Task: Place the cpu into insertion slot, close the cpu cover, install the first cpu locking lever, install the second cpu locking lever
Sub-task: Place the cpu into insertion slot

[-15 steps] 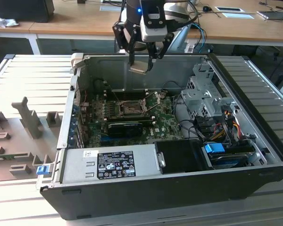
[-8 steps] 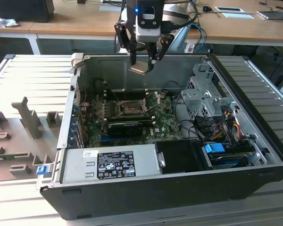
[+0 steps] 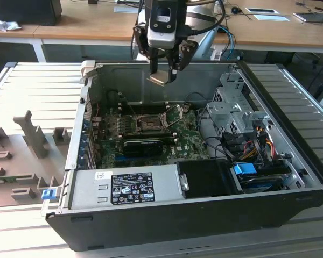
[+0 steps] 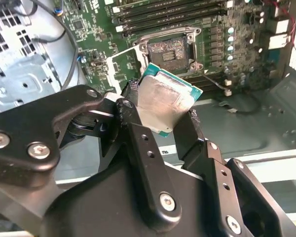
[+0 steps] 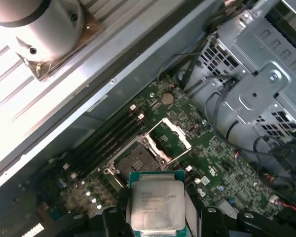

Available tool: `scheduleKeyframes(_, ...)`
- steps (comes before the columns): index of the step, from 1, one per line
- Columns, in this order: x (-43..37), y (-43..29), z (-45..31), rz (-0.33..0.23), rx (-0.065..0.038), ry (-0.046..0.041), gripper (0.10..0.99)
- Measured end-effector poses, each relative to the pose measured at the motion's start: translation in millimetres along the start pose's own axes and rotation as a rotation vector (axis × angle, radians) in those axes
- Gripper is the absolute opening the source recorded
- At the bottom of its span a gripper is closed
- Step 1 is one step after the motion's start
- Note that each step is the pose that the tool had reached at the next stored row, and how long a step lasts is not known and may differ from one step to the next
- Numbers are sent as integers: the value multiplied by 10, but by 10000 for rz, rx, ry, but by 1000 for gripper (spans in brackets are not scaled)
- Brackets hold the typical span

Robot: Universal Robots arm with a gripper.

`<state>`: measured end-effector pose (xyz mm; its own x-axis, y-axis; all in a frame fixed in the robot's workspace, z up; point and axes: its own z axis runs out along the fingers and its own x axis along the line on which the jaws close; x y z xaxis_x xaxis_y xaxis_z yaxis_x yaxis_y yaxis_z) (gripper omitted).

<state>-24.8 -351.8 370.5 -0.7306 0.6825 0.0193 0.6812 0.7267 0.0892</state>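
— Pincer state: how is it to be described?

— It is seen clamped on the cpu. In the second wrist view the chip is gripped by two opposite edges between the black fingers, with its pale metal face turned toward the camera and its green border visible at the free edge.

— And where is the cpu placed relative to the board?

— In the exterior view it is held high, near the rear wall of the open computer case, well apart from the green circuit board below. No contact with the board can be made out.

— What can be said of the insertion slot?

— The insertion slot is shown uncovered in the first wrist view, its dark centre exposed inside the silver rim. The cpu cover is seen swung open, lying just beside the slot, with green board visible through its cut-out middle.

— Is anything else to be noted?

— Memory sticks are seated in a row next to the slot. A long black card is fitted nearer the grey power supply, and a metal drive cage is mounted toward the exterior view's right. The case is laid on a ribbed grey table.
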Motion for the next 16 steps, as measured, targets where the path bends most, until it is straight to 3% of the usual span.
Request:
scheduleKeyframes(5, -2, -9, 99, 713, 23, -66, 529)
scheduleKeyframes(14, -2, -11, 119, 2387, -9, -213, 529)
scheduleKeyframes(16, -2, -12, 125, 3095, -23, -275, 529)
